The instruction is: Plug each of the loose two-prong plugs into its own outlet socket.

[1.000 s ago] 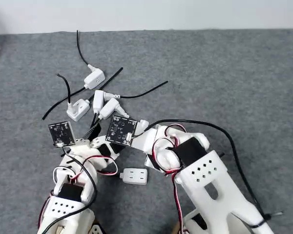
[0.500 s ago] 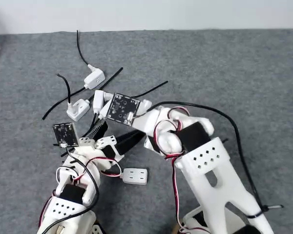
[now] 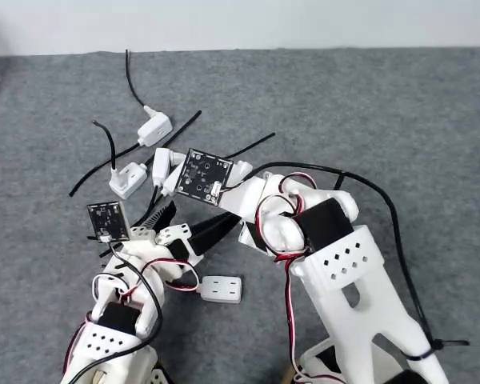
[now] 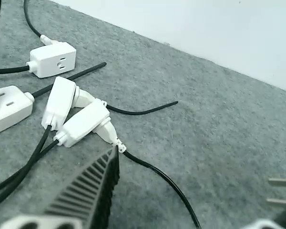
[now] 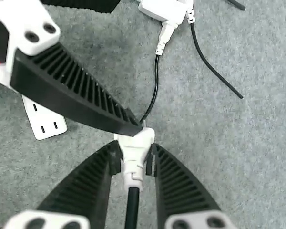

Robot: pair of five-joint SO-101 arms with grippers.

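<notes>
A white two-prong plug (image 5: 133,145) sits pinched between the fingers of the right claw (image 5: 132,157) over the grey table (image 3: 400,120), its black cord trailing back between them. The nearest socket, a white outlet block (image 5: 42,121), lies flat just beside it. The left claw (image 5: 127,67) is spread wide, one ribbed finger (image 5: 71,88) slanting across with its tip against the plug's front. That contact looks like the hazard: a nudge there could twist the plug in its grip and leave the prongs askew to the slots. A thin black cord (image 5: 155,90) passing the tip could also snag. The left wrist view catches two bare prongs (image 4: 278,190), which the right wrist view hides. The high view lays out the other white sockets (image 3: 154,128) farther off, while the right arm covers the grip there.
</notes>
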